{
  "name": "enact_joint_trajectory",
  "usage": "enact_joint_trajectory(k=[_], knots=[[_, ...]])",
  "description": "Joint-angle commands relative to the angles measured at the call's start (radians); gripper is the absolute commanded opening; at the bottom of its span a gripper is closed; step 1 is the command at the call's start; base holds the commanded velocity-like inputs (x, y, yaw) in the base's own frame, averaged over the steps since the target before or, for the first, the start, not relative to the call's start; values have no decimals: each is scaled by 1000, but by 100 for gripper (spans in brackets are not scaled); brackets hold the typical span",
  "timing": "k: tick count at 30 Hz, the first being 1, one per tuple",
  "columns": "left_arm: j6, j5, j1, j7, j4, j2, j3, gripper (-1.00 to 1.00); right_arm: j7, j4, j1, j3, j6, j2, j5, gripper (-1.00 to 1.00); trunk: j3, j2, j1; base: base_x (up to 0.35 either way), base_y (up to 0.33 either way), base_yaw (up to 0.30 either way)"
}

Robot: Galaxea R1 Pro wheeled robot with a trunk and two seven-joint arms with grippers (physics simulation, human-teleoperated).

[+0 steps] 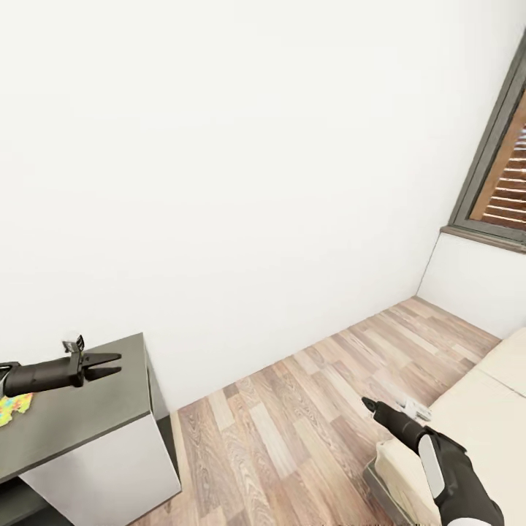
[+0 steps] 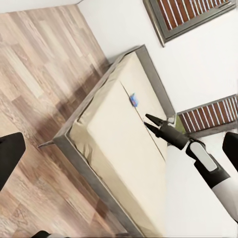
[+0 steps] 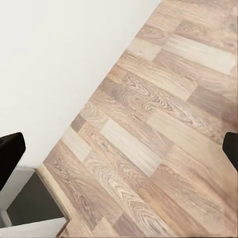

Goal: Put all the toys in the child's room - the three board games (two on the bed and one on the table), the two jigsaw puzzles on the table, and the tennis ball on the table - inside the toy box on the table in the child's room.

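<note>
- Both grippers carry nothing: the left gripper (image 1: 109, 365) hangs over the corner of the dark-topped table (image 1: 88, 416) with its two thin fingers parted in a narrow V, and the right gripper (image 1: 367, 402) points out over the floor, fingers close together; the left wrist view (image 2: 150, 122) shows a small gap between its tips, so it reads as slightly open and empty.
- One jigsaw puzzle (image 1: 14, 409) shows as a bright yellow, pink and blue patch on the table, just under the left arm.
- A long cream-covered bed (image 1: 482, 409) lies beside the right arm; in the left wrist view a small blue thing (image 2: 134, 100) rests on its cover (image 2: 114, 148), probably one of the board games, though too small to be sure.
- White wall, wood-plank floor (image 1: 292, 424) and a dark-framed window (image 1: 497, 183) take up much of the head view, which suggests the robot is turning between table and bed, arms held forward and clear.
- Judging by the empty grippers, the next step is likely a pick from the bed.
</note>
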Motion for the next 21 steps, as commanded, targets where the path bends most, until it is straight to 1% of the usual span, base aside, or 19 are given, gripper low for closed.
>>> enact_joint_trajectory(k=[1,3,4,5,8,12,21], knots=[[11,0,-1,-4,0,1,-1,100,-25,2,-2,1,2,1,-10,100,-2,-2,1,0,0,-281],[11,0,-1,-4,0,0,-1,100,-100,7,-2,29,-9,2,-12,100,-2,-2,1,0,0,-281],[11,-1,-1,-4,0,0,-1,100,-112,9,-3,39,-11,2,-13,100,-2,-2,1,0,0,-281],[11,-2,-1,-4,0,-1,-1,100,-129,10,-3,59,-14,2,-14,100,-2,-2,1,0,0,-281],[11,-1,-1,-4,0,-1,-1,100,-150,11,-3,86,-17,3,-15,100,-2,-2,1,0,0,-281],[11,-2,-1,-4,0,-1,-1,100,-158,12,-3,96,-18,2,-17,100,-2,-2,1,0,0,-281],[11,-2,-1,-4,0,-2,-1,100,-161,13,-3,99,-19,2,-20,100,-2,-2,1,0,0,-281]])
